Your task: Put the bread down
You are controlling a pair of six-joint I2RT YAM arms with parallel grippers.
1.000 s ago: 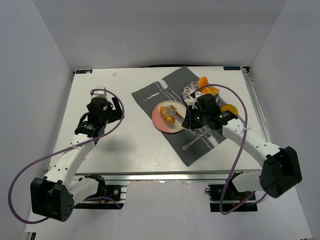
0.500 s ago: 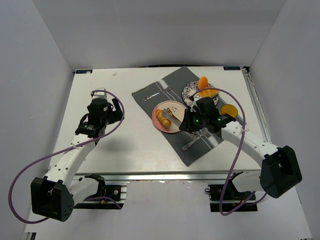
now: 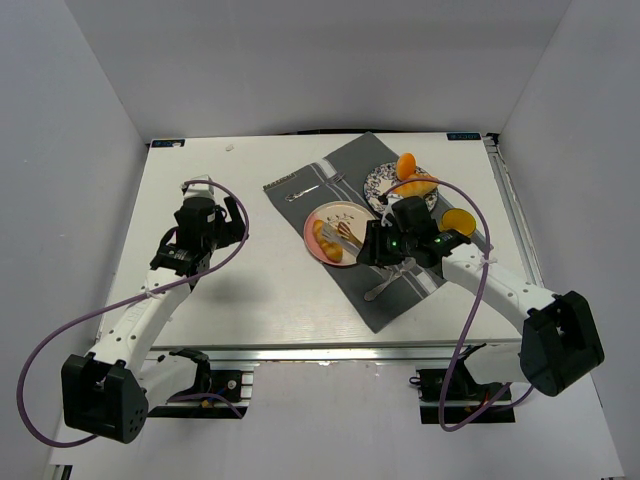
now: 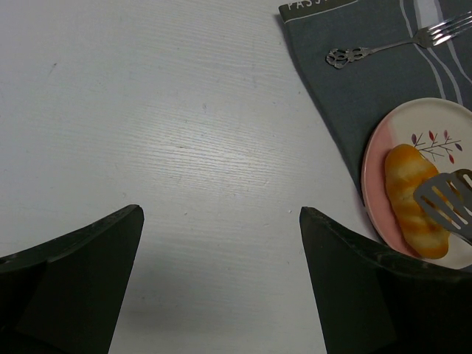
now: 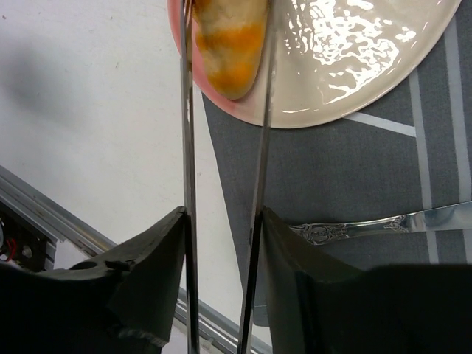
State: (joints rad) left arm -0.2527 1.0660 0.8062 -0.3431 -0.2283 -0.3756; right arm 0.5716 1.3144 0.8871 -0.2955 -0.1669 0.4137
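The bread (image 3: pixel 326 240) is a golden roll lying on the left part of the pink plate (image 3: pixel 340 257). It also shows in the left wrist view (image 4: pixel 414 199) and the right wrist view (image 5: pixel 228 37). My right gripper (image 3: pixel 372 243) is partly open around metal tongs (image 5: pixel 259 147). The two tong arms are at the roll's right side, and I cannot tell whether they press it. The slotted tong head (image 4: pixel 451 198) sits at the roll's right side. My left gripper (image 3: pixel 232 212) is open and empty over bare table, left of the plate, its fingers (image 4: pixel 81 251) wide apart.
The plate rests on a grey cloth (image 3: pixel 400 300). A fork (image 3: pixel 305 190) lies on the cloth's far end and a knife (image 3: pixel 385 287) on its near end. A patterned small plate (image 3: pixel 378 181) and orange pieces (image 3: pixel 407 163) sit behind my right gripper. The table's front rail (image 5: pixel 44 203) is close.
The roll has shifted from the plate's middle to its left part, with the tongs at its right side. My right gripper moved slightly toward the near left. The left arm has not moved.
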